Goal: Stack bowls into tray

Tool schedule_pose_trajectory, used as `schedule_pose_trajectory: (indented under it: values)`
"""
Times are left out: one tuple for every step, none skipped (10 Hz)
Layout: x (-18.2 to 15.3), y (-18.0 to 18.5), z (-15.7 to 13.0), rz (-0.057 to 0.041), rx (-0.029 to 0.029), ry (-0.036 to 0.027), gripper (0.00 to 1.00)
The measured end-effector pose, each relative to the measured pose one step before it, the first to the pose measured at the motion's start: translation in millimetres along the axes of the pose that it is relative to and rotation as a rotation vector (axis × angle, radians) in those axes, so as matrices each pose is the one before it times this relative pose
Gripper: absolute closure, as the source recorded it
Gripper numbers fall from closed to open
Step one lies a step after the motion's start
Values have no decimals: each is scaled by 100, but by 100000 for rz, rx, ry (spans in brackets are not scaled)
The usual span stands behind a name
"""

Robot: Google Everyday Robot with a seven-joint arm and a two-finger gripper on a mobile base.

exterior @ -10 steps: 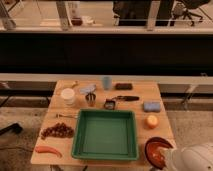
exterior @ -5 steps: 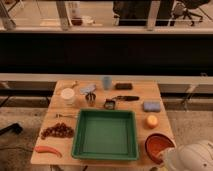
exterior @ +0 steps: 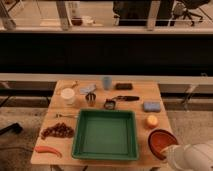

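The reddish-orange bowl (exterior: 161,141) sits at lower right, just beside the green tray's (exterior: 106,113) right wall, outside it. The gripper (exterior: 173,153) meets the bowl's lower-right rim. Its jaws are shut, and the tray lies to its left.

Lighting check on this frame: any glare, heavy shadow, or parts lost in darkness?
Camera view: warm, even light on the table, with no glare on the green tray. The band behind the table is nearly black, while the floor at the top is bright. The pale gripper, bottom right at the bowl's lower edge, is cut by the frame edge.
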Motion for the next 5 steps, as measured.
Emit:
schedule_pose_trajectory:
  values:
    - [-129,-581,-1530,589,2345,-44,100]
    - [-575,-877,-2386,133,3065,-485,100]
    - [-570,-705,-1844,-253,2110,-747,100]
    - [-724,-602,-1584,-802,1722,-987,100]
    - [-1277,-454,-1016,-1697,1110,-1477,100]
